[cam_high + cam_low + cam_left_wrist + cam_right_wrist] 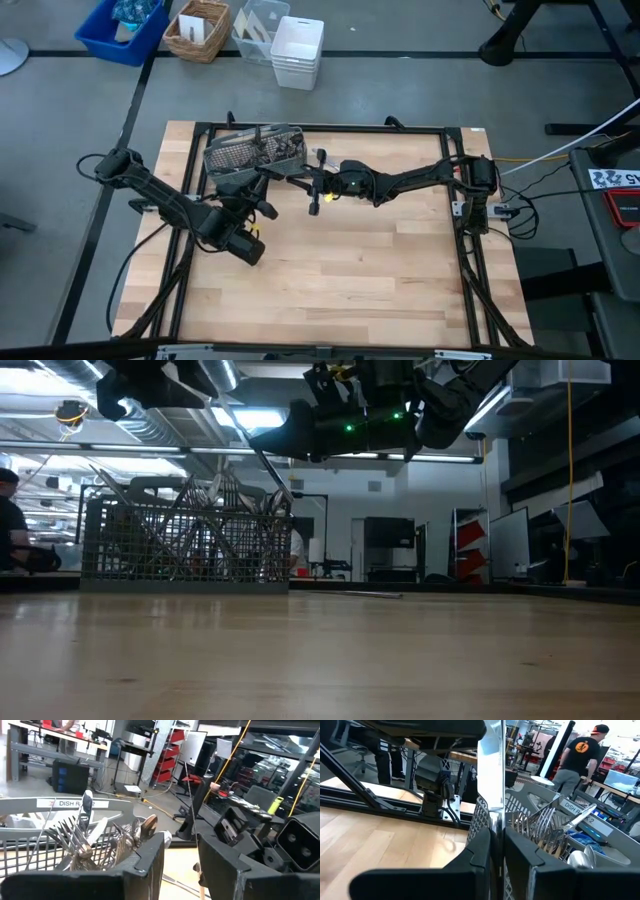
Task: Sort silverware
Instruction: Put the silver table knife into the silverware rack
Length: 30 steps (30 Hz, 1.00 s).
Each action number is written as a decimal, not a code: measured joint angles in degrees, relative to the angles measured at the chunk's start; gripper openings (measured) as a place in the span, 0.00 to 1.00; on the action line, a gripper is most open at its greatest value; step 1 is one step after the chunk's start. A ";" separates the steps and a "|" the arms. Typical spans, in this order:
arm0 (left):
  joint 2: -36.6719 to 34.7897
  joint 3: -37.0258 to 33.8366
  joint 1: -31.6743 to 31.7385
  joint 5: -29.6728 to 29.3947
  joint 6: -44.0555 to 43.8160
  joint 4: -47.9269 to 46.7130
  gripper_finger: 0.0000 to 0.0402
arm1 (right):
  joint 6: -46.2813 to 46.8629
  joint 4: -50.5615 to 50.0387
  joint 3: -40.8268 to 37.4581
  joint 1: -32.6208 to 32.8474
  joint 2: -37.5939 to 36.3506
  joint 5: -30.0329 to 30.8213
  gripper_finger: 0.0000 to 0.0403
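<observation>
The right pincer [497,851] is pinching one flat piece of silverware [491,765] upright beside the mesh caddy [254,150], where the other silverware is standing. The left pincer [180,865] is hovering spread, empty, beside the caddy above the table [350,270].

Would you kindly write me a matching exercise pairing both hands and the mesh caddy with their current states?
Things:
1. left hand
2. right hand
3. caddy

States:
A. packed with silverware
B. shut on a flat silver piece
C. open, holding nothing

Pairs: 1-C, 2-B, 3-A
</observation>
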 joint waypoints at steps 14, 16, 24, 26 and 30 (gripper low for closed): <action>0.00 0.00 2.29 0.02 4.67 4.10 0.28 | -0.01 -0.09 0.02 -0.01 0.00 0.00 0.12; 0.00 0.00 2.29 0.02 6.39 5.04 0.28 | 0.00 -0.07 0.02 0.02 0.00 -0.02 0.12; 0.00 0.00 2.59 0.00 12.47 9.41 0.28 | 0.00 -0.08 0.02 0.02 0.00 -0.92 0.12; 0.00 0.00 2.59 0.02 13.99 10.12 0.27 | -0.02 -0.07 0.02 0.02 0.00 -1.78 0.12; 0.00 0.00 2.55 0.02 15.46 10.54 0.17 | 0.02 -0.09 0.02 0.02 0.00 -1.97 0.12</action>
